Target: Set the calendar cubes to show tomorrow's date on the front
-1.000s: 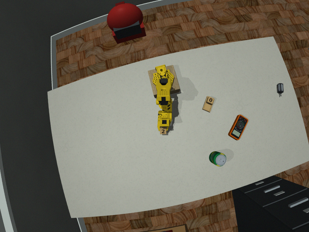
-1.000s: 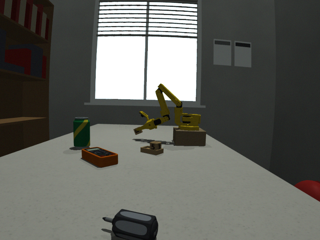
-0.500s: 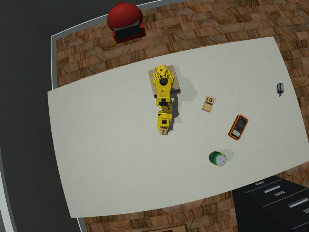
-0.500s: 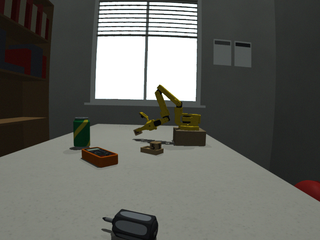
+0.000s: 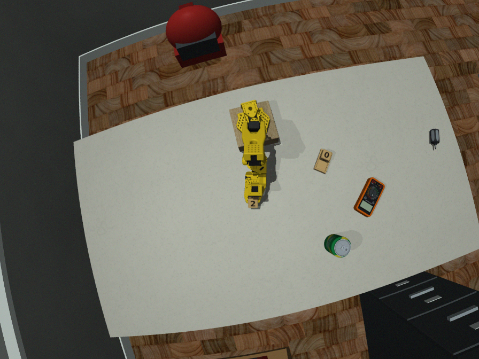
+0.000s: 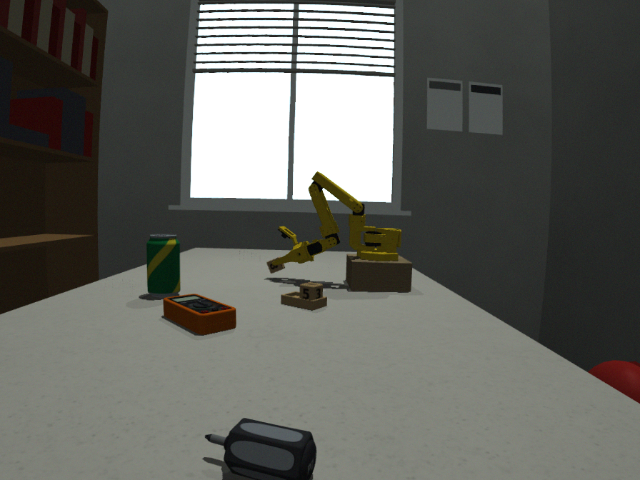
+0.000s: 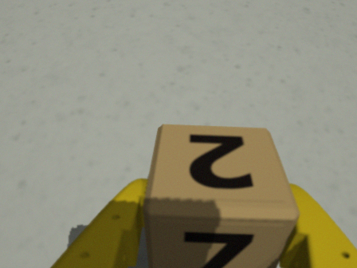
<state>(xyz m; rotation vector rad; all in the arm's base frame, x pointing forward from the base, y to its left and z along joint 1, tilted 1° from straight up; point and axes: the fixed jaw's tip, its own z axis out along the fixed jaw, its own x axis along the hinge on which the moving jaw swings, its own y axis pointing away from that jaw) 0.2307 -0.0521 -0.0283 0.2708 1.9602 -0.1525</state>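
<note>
claw (image 5: 253, 201) (image 6: 276, 264) (image 7: 221, 223): yellow | held cube (image 5: 253, 203) (image 6: 275, 266) (image 7: 219, 171): tan, black digits | tray (image 5: 321, 166) (image 6: 290, 300) and its cube (image 5: 325, 155) (image 6: 310, 291): tan, black digits | desk (image 5: 174, 251) (image 6: 361, 387) (image 7: 179, 72): pale grey, speckled | can (image 5: 337, 246) (image 6: 163, 266): green, yellow stripe, silver top | multimeter (image 5: 369, 196) (image 6: 199, 313): orange rim, black face | screwdriver (image 5: 434, 137) (image 6: 269, 449): black, grey panels | floor (image 5: 309, 30): brown wood-grain patchwork
</note>
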